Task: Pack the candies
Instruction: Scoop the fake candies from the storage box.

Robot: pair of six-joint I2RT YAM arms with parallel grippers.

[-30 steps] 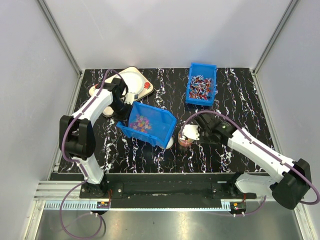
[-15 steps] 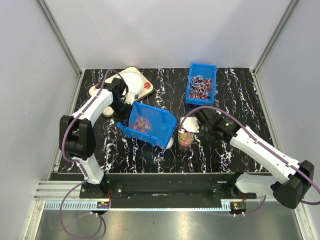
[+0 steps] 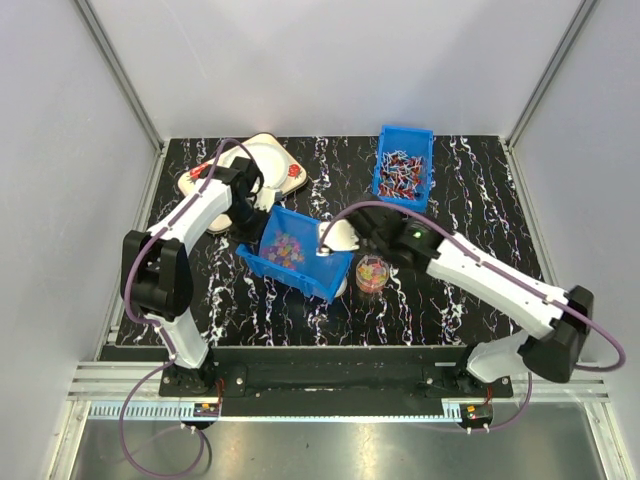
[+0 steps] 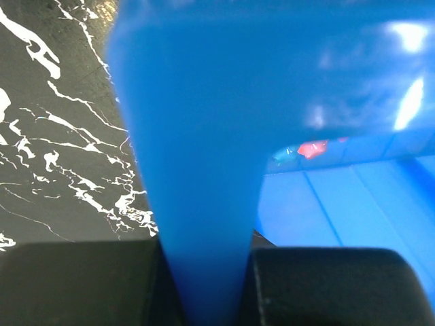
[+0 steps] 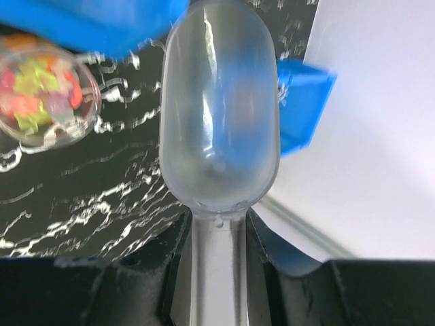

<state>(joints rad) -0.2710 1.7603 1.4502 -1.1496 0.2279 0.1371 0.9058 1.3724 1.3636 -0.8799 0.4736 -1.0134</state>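
Observation:
The candies (image 3: 284,246) lie as a multicoloured heap inside a blue bin (image 3: 318,272) at mid table. My left gripper (image 3: 256,212) is shut on that bin's left wall; in the left wrist view the blue wall (image 4: 204,156) fills the gap between the left gripper's (image 4: 204,278) fingers. My right gripper (image 3: 358,236) is shut on the handle of a clear plastic scoop (image 3: 335,238), whose bowl hangs over the bin's right rim. The scoop (image 5: 221,122) looks empty. A small clear jar (image 3: 372,272) holding candies (image 5: 37,92) stands just right of the bin.
A second blue bin (image 3: 403,168) of red-white wrapped sweets stands at the back right. A white scale-like board (image 3: 268,160) lies at the back left, behind the left arm. A white round thing (image 3: 341,286) pokes out under the first bin's near right corner.
My right arm has swung the scoop left, away from the jar and up over the candy bin's right rim. The left arm has kept its grip and shifted only slightly.

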